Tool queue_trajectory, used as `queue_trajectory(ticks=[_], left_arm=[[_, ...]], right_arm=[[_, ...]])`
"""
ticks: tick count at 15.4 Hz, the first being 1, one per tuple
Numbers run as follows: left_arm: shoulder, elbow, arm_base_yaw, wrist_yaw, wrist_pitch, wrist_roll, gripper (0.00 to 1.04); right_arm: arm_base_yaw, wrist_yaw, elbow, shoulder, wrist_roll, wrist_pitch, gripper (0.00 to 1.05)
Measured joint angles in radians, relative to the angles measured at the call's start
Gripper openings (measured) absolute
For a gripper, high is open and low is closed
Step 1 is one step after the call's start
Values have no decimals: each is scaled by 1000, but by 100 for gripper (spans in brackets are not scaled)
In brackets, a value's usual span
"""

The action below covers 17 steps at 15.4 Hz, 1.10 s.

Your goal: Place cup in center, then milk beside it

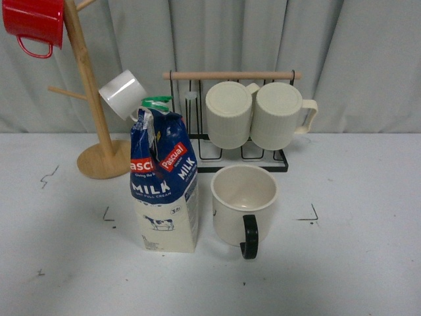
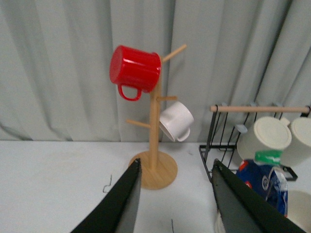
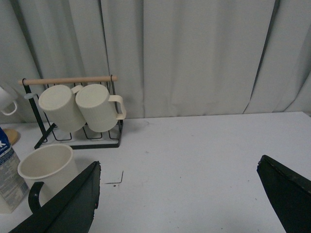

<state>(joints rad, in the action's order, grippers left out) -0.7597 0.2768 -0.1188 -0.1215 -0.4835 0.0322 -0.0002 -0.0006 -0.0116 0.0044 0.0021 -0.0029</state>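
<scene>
The cup (image 1: 242,203), wide and cream with a black loop handle turned to the front, stands upright at the table's middle. It also shows in the right wrist view (image 3: 47,167). The milk (image 1: 163,184), a tall blue and cream carton with a green cap, stands upright just left of the cup, with a small gap between them. Its top shows in the left wrist view (image 2: 266,178). Neither gripper shows in the front view. My left gripper (image 2: 175,187) is open and empty, left of the carton. My right gripper (image 3: 179,182) is open and empty over bare table right of the cup.
A wooden mug tree (image 1: 92,99) stands at the back left with a red mug (image 1: 34,23) and a small white mug (image 1: 122,94). A black wire rack (image 1: 230,141) behind the cup holds two ribbed cream mugs (image 1: 260,113). Grey curtains hang behind.
</scene>
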Motion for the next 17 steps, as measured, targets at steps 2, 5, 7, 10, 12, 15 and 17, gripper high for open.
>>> queue_trajectory(ticks=[2, 5, 7, 10, 12, 15, 17], left_arm=[[50, -63, 23, 25, 0, -14, 22], [146, -132, 126, 106, 17, -17, 2], [194, -164, 114, 124, 39, -18, 2], [285, -204, 118, 121, 87, -18, 2], [334, -222, 118, 122, 119, -18, 2], [411, -239, 118, 121, 172, -18, 2], [436, -266, 118, 122, 175, -18, 2]], right_arm=[[0, 0, 0, 0, 0, 0, 98], [0, 0, 0, 0, 0, 0, 98], [0, 0, 0, 0, 0, 0, 98], [0, 0, 0, 0, 0, 0, 98], [0, 0, 0, 0, 0, 0, 98], [0, 0, 0, 0, 0, 0, 98], [0, 0, 0, 0, 0, 0, 98]])
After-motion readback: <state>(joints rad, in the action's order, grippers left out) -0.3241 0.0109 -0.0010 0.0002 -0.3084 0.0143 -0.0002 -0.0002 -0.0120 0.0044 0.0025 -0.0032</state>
